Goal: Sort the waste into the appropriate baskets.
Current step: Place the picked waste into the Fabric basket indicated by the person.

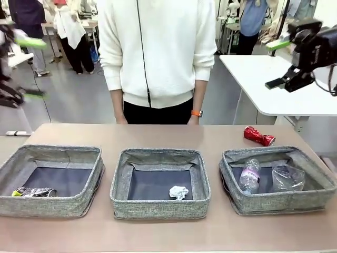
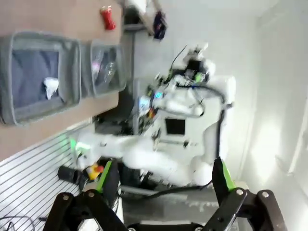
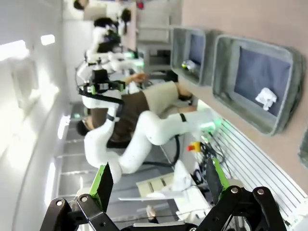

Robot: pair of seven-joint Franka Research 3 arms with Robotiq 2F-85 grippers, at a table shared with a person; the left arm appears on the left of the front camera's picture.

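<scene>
In right basket [image 1: 316, 182], pink-labelled bottle [image 1: 249, 176]; print unreadable

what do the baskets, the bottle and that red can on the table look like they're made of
Baskets: grey woven fabric, matte, with soft sagging rims and a darker smooth lining.
Bottle: clear plastic, glossy; you can see through it, and it carries a pink label.
Red can: probably thin metal, shiny red with bright glints, its body dented and crushed.
</scene>
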